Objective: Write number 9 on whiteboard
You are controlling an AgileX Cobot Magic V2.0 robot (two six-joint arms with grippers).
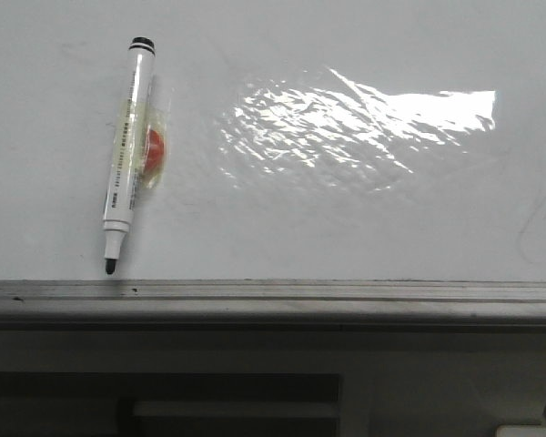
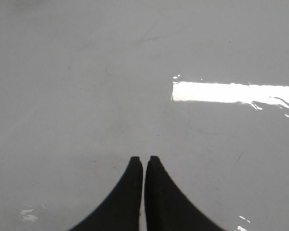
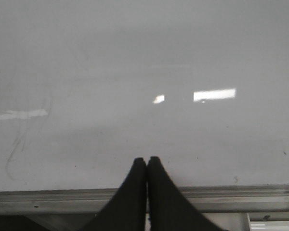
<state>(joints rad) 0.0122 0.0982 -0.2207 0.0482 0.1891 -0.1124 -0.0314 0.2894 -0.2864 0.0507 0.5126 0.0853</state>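
Whiteboard (image 1: 364,218) work has not begun: no number 9 is on it yet, and the big shiny board fills the front view with its grey rail (image 1: 273,296) along the near edge.

The left gripper (image 2: 144,161) has its fingers (image 2: 130,192) pressed together, holding nothing, with bare board in front of them. The right gripper (image 3: 147,161) is the same, fingers (image 3: 161,192) pressed together and empty, near the rail (image 3: 231,196).

The marker (image 1: 127,155) lies on the left part of the board, cap off, black tip pointing at the rail. It rests on or beside a small clear thing with a red middle (image 1: 155,150).

What could go wrong: the pen is thin and round, so it may roll or slide away if the fingers push it from one side. The fingers must open first, or they will just knock it. If the pen is gripped crooked, the tip may not touch the board and the 9 will come out broken. The bare tip could also leave a stray mark.

Hard to tell: neither arm shows in the front view. The bright glare (image 1: 364,118) hides part of the board. Faint old smudges (image 3: 19,134) show in the right wrist view. What the red thing is stays unclear.
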